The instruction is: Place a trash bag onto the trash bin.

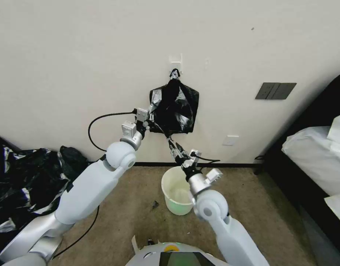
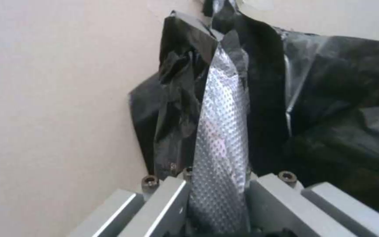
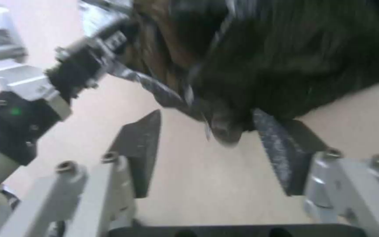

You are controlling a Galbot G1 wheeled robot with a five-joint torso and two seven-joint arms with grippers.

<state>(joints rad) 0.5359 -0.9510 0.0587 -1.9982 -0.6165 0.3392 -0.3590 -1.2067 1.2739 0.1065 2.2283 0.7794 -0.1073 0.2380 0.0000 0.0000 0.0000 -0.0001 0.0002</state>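
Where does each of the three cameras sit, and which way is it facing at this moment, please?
Head view: on the robot's head, looking forward and down at the wall, the hanging trash bag and the trash bin; both arms show.
Left wrist view: on the left arm, facing the bag; the left gripper is clamped on a strip of it.
Right wrist view: on the right arm, looking up at the bag's lower corner; the right gripper is open.
Shared: the right wrist view also shows the left gripper; all show the bag.

Both white, round-jointed arms reach up and forward. The left gripper (image 1: pixel 151 123) is clamped closed. The right gripper (image 3: pixel 207 144) gapes wide.
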